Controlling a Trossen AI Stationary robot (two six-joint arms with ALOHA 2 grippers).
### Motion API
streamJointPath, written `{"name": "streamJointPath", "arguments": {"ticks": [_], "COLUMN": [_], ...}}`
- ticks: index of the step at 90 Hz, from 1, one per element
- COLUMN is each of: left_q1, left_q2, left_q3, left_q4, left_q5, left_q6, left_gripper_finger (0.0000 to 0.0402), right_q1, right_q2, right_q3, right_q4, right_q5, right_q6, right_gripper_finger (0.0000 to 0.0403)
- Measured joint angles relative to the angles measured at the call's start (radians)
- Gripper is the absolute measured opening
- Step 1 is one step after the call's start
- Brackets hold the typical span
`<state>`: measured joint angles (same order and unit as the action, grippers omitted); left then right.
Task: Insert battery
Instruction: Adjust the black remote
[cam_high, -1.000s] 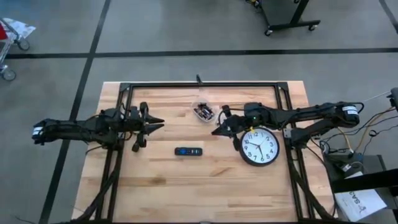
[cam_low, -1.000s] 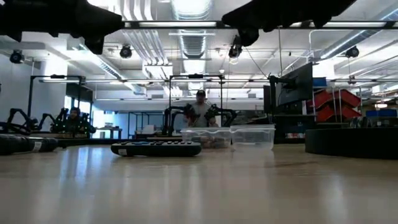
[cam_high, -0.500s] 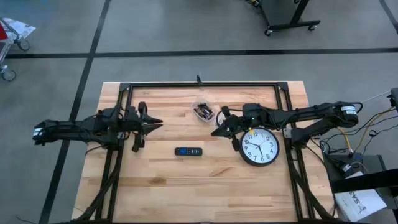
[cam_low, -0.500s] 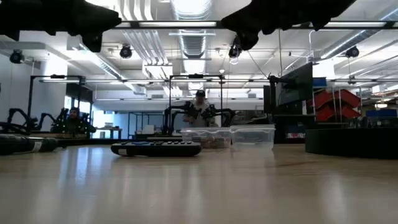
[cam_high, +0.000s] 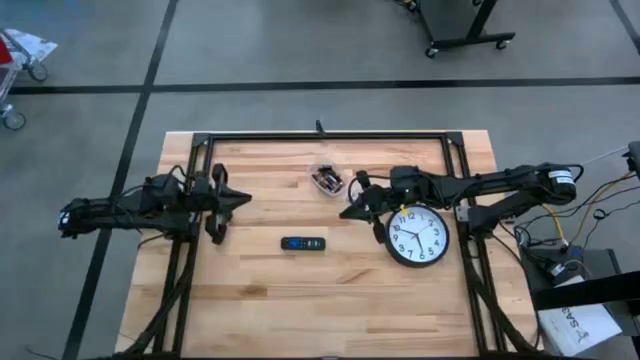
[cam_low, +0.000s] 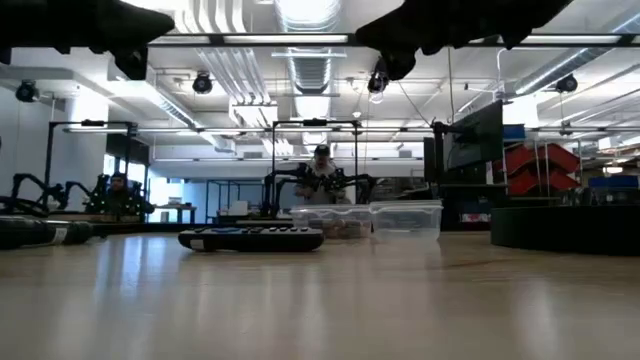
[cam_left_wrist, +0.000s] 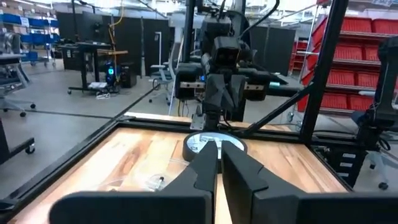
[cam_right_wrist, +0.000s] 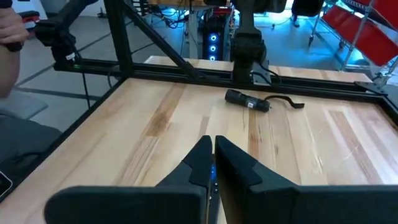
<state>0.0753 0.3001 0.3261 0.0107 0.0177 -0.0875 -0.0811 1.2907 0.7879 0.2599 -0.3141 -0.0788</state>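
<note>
High view: left gripper at centre-left and right gripper right of centre, both closed and empty; small black remote with blue end at centre; clear tub of batteries above it. Low view: the remote sits mid-frame. Judged stage: nothing grasped; next, fetch a battery.

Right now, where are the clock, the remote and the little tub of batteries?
wall clock (cam_high: 417, 236), high view, middle of its white face.
remote control (cam_high: 302, 243), high view, middle of its dark body.
clear tub of batteries (cam_high: 327, 180), high view, on the batteries inside.
</note>
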Motion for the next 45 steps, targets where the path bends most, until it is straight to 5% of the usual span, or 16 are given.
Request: {"name": "streamJointPath", "arguments": {"ticks": [45], "left_q1": [0.000], "left_q2": [-0.110], "left_q3": [-0.008], "left_q4": [-0.040], "left_q5": [-0.006], "left_q6": [-0.011], "left_gripper_finger": [0.0000], "right_q1": [0.000], "right_q2": [0.000], "right_q3": [0.001], "right_q4": [0.000], "right_q5": [0.000], "right_q6": [0.000], "right_gripper_finger": [0.0003]}}
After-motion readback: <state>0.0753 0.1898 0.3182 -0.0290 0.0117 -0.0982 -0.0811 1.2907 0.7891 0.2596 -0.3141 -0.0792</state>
